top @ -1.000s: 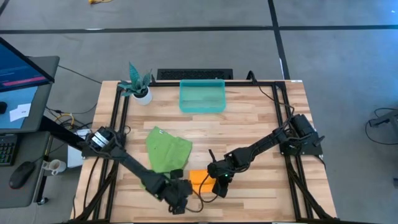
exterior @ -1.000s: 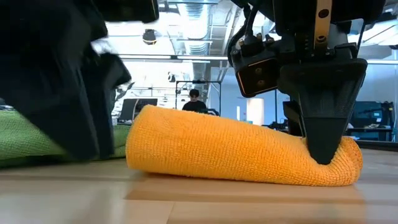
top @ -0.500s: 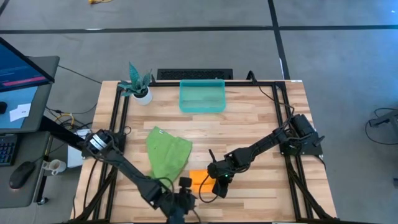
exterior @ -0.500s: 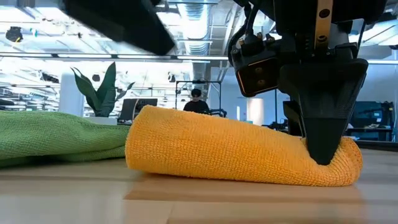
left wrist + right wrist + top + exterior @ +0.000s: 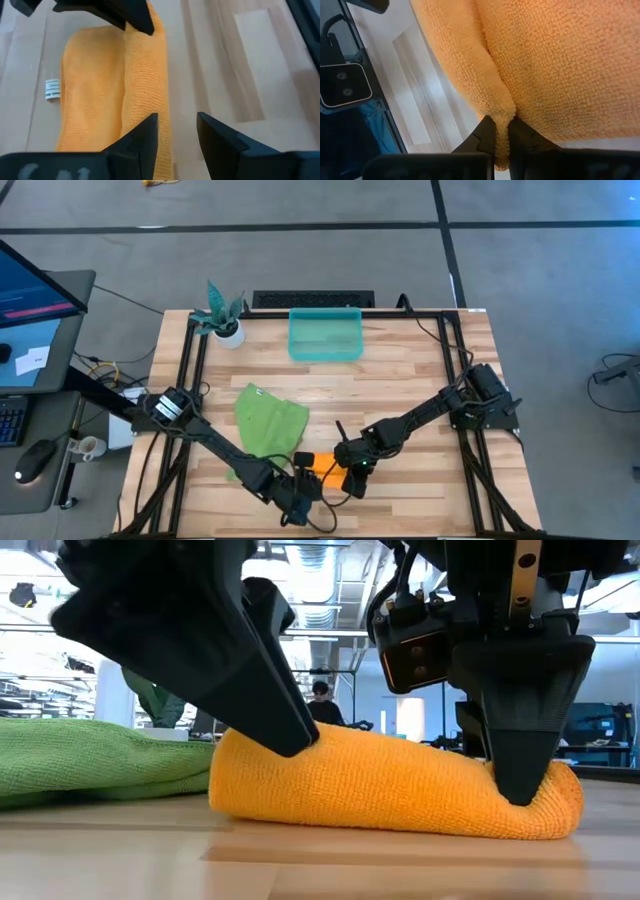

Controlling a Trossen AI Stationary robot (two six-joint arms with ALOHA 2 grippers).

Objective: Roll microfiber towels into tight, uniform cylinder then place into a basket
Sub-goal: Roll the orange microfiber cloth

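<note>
The orange-yellow towel [image 5: 322, 463] lies as a loose roll on the table near its front edge, seen close in the low view [image 5: 400, 785]. My right gripper [image 5: 349, 472] is shut on the roll's right end. My left gripper [image 5: 300, 488] is open at the roll's left end, with one finger over the cloth and the other over bare wood beside it [image 5: 177, 127]. The lime green towel [image 5: 270, 420] lies crumpled flat on the table just behind and left of the roll. The teal basket [image 5: 325, 335] stands at the far edge. My left gripper has one fingertip [image 5: 295, 735] on the top of the roll's left end [image 5: 330, 745], slanting down from the near left; nothing is between its fingers. My right gripper pinches a raised fold of cloth [image 5: 501, 112] at the roll's right end [image 5: 560, 790] between its two fingers, coming from above. The roll lies on the table.
A small white pot with a teal plant [image 5: 222, 320] stands at the far left corner. Black frame rails [image 5: 455, 370] run along the table's sides. Bare wood [image 5: 400, 380] lies between the towels and the basket.
My left gripper has drawn back from the roll's left end toward the near edge, rolled its wrist, and come back onto the top of that end. My right gripper has kept its hold, and the roll has stayed where it was.
</note>
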